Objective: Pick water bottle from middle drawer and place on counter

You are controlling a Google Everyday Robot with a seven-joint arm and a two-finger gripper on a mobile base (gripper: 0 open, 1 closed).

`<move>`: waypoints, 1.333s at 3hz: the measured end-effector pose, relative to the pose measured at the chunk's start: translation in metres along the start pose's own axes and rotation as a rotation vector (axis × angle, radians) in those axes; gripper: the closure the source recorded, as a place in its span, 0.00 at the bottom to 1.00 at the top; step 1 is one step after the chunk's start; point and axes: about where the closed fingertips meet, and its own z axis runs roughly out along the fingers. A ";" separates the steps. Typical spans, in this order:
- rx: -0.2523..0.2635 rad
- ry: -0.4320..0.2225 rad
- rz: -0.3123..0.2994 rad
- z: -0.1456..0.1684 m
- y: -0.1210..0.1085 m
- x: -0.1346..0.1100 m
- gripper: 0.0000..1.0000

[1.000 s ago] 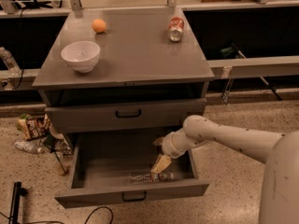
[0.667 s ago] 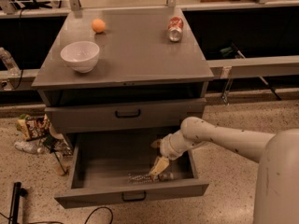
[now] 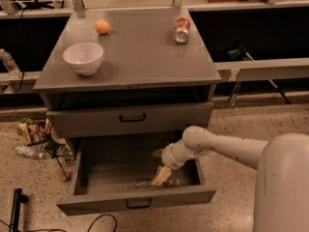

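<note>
The water bottle [image 3: 145, 183] lies on its side in the open middle drawer [image 3: 96, 204], close behind the front panel. It is clear and partly hidden by the gripper. My gripper [image 3: 161, 177] reaches down into the drawer from the right, and its tan tip is at the bottle's middle. The white arm [image 3: 217, 146] comes in from the right over the drawer's side. The grey counter [image 3: 140, 52] is the cabinet's top, above the drawers.
On the counter stand a white bowl [image 3: 83, 58] at the left, an orange [image 3: 102, 26] at the back and a red-and-white soda can [image 3: 181, 30] on its side. A shut drawer [image 3: 130, 117] sits above the open one. Snack wrappers [image 3: 34, 132] lie on the floor at the left.
My gripper has moved slightly down and to the left, closer to the bottle. The bottle and the drawer have not moved.
</note>
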 end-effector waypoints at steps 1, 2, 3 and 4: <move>-0.029 0.007 -0.007 0.018 0.007 0.007 0.21; -0.060 0.018 -0.010 0.034 0.019 0.015 0.20; -0.064 0.024 -0.015 0.040 0.019 0.018 0.20; -0.062 0.040 -0.010 0.045 0.020 0.024 0.20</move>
